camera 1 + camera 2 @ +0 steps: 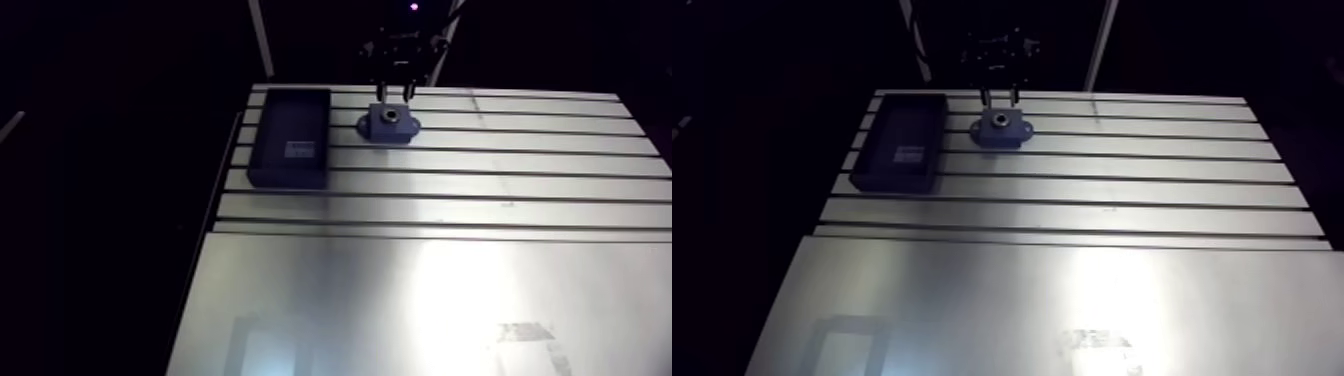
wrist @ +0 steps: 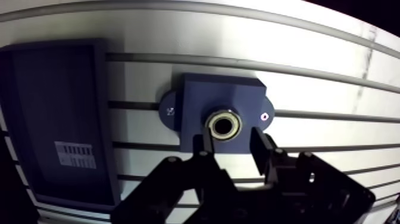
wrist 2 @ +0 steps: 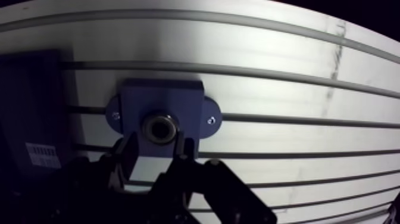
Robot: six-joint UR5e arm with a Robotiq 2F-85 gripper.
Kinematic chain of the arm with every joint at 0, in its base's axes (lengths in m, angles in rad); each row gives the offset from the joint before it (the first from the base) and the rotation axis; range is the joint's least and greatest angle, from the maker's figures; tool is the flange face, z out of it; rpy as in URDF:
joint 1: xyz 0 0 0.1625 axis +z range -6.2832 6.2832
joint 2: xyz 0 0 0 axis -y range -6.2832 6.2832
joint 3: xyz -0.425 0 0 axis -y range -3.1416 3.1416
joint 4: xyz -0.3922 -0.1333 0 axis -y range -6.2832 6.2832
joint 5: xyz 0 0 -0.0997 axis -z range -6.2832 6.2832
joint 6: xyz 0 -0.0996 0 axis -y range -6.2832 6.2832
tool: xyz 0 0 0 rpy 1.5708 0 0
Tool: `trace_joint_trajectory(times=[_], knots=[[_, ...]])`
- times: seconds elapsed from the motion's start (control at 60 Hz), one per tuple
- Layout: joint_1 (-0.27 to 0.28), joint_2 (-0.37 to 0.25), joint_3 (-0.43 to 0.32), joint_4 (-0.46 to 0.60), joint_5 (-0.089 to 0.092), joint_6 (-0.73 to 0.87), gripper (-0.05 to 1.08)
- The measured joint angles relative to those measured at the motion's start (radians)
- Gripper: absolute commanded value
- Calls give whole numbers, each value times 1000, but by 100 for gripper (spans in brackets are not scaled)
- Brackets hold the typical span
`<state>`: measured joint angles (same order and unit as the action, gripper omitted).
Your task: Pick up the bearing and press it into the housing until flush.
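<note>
Pincer: I see fingers apart, empty.
Bearing: seated in housing, just ahead of fingers.
Tray: beside housing, on counter.

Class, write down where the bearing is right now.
In the wrist view, the bearing sits in the bore of the housing, just ahead of the open gripper, with the tray beside the housing.

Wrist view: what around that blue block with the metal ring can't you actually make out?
Whether the bearing sits flush in the housing: seen from straight above, depth does not show; too small in the arm view.
The housing's near edge: behind the fingers in the wrist view.
The label in the tray: print too blurred to read in any view.
</note>
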<state>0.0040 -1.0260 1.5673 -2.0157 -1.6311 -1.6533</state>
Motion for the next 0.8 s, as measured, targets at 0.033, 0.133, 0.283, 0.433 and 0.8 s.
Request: trace_joint_trajectory(times=[0.033,0.133,0.283,0.433,0.8], knots=[[0,0,0,0,1,-1,94],[-1,0,1,0,3,-2,95],[-3,0,2,0,6,-3,96],[-3,1,5,-2,8,-3,100],[-7,4,13,-8,23,-2,103]])
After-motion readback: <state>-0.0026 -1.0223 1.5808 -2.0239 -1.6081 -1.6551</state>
